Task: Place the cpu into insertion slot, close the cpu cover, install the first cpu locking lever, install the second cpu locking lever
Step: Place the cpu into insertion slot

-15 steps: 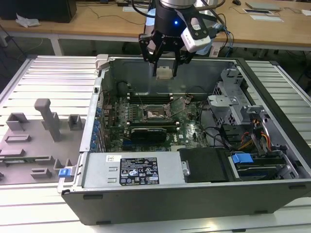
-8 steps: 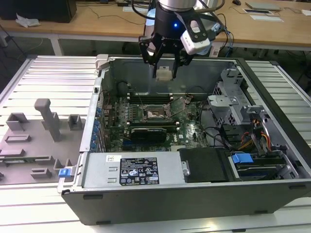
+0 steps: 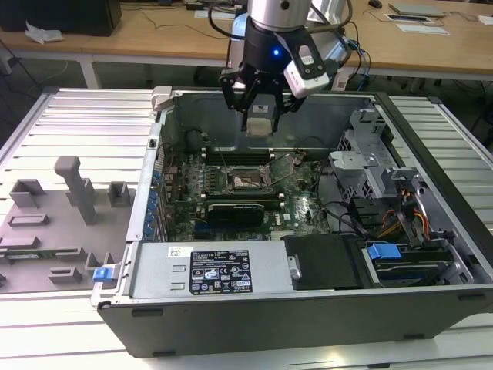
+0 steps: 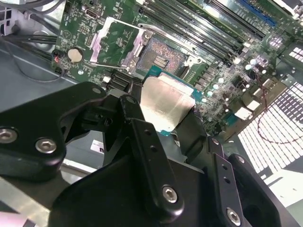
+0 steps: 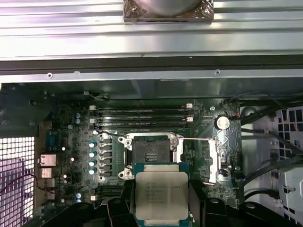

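End effector (image 3: 259,122) is pinching the cpu (image 5: 162,196) by two opposite edges; the insertion slot (image 5: 149,152) is lying open below it. Chip is judged light, stiff, smooth-topped, delicate underneath: edges are serving as the safe hold

The gripper (image 3: 259,128) hangs above the open computer case (image 3: 308,316), clasping the chip (image 3: 259,121). The socket (image 3: 248,182) sits on the board inside.
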You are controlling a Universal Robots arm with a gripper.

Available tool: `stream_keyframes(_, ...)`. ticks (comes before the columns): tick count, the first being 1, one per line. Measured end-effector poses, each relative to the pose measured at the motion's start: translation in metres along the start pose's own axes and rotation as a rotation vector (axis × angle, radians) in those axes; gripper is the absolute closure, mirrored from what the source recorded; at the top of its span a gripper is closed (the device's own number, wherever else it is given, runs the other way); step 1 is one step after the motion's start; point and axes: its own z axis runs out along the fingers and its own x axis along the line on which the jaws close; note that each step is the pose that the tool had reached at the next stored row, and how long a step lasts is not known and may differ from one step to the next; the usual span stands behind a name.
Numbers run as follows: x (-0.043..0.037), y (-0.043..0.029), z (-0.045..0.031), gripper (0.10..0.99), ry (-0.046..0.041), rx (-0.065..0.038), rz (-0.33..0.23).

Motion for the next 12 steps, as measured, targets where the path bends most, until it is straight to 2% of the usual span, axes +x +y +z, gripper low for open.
stream_keyframes(3, 0.0000, -0.0001, 0.0016, 0.545, -0.0024, 0.000, 0.028)
stream_keyframes(6, -0.0001, -0.0003, 0.0034, 0.545, -0.0084, -0.001, 0.095)
stream_keyframes(12, -0.0001, -0.0005, 0.0066, 0.545, -0.0169, -0.001, 0.193)
